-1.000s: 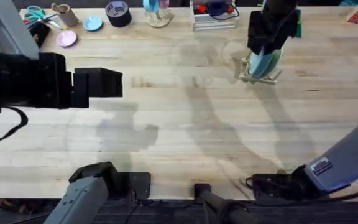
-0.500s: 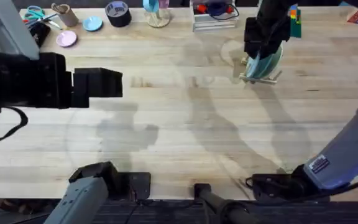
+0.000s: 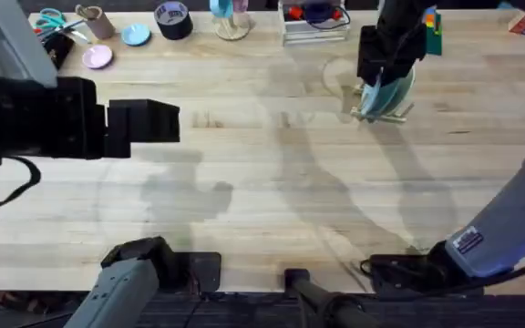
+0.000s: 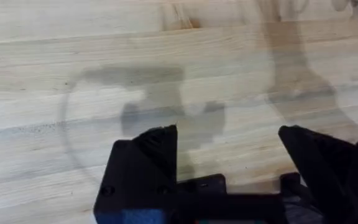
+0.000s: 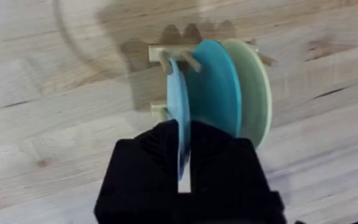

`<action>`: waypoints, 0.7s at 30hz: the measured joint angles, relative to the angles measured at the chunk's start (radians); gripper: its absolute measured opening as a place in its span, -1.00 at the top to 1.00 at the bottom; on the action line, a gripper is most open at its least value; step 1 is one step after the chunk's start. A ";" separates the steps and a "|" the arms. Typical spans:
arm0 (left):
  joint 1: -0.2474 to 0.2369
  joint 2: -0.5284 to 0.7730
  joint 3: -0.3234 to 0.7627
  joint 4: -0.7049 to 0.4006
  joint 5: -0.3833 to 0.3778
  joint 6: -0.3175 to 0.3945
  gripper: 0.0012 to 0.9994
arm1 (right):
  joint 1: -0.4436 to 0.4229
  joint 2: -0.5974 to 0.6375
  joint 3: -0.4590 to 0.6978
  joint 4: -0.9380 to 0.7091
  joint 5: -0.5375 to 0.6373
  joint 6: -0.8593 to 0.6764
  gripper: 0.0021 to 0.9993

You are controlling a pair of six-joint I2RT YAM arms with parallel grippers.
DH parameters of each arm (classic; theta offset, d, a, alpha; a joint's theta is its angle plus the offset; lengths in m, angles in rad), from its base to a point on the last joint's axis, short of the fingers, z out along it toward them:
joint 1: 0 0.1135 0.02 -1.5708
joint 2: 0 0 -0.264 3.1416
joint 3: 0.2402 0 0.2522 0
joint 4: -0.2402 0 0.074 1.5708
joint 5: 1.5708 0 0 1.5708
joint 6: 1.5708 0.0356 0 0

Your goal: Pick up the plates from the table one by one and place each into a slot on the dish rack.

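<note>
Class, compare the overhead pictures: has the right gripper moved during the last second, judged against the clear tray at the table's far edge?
No. The right gripper has stayed about the same distance from the clear tray.

Compared with a second ago, the right gripper (image 3: 383, 80) is in nearly the same place, over the dish rack (image 3: 378, 111). The pale sky blue plate (image 5: 178, 121) pinched between its fingers stays in place too.
</note>
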 joint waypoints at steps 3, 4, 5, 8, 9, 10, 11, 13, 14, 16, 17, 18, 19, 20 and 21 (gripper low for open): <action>0.000 0.000 0.000 0.000 0.000 0.000 -0.99 | 0.000 0.000 0.000 0.000 0.000 0.002 0.62; 0.000 0.000 0.000 0.000 0.000 0.000 -0.99 | 0.000 0.000 0.000 0.000 0.000 0.002 0.60; 0.000 0.000 0.000 0.001 0.000 0.000 -0.99 | 0.000 0.000 0.000 0.000 0.000 0.003 0.59; 0.000 0.000 0.000 0.006 0.000 0.000 -0.99 | 0.000 0.000 0.000 0.000 0.000 0.003 0.57; 0.000 0.000 0.000 0.007 0.000 0.000 -0.99 | 0.000 0.000 0.000 0.000 -0.001 0.003 0.57; 0.000 0.000 0.000 0.008 0.000 0.000 -0.99 | 0.000 0.000 0.000 -0.002 0.000 0.003 0.56; 0.000 0.000 0.000 0.008 0.000 0.000 -0.99 | 0.000 0.000 0.000 -0.004 -0.001 0.003 0.55; 0.000 0.000 0.000 0.008 -0.001 0.000 -0.99 | 0.000 0.000 0.000 -0.009 -0.001 0.003 0.55; 0.000 0.000 0.000 0.008 -0.001 0.000 -0.99 | 0.000 0.000 0.000 -0.013 -0.001 0.003 0.55; 0.000 0.000 0.000 0.008 -0.002 0.000 -0.99 | 0.000 0.000 0.002 -0.027 -0.001 0.003 0.55; 0.000 0.000 0.000 0.008 -0.003 0.000 -0.99 | 0.000 0.000 0.005 -0.037 -0.002 0.003 0.55; 0.000 0.000 0.000 0.008 -0.003 0.000 -0.99 | 0.000 0.000 0.010 -0.047 -0.003 0.003 0.55; 0.000 0.000 0.000 0.008 -0.003 0.000 -0.99 | 0.000 0.000 0.018 -0.057 -0.003 0.003 0.55; 0.000 0.000 0.000 0.008 -0.003 0.000 -0.99 | 0.000 0.000 0.029 -0.066 -0.003 0.003 0.55; 0.000 0.000 0.000 0.008 -0.003 0.000 -0.99 | 0.000 0.000 0.043 -0.076 -0.003 0.002 0.55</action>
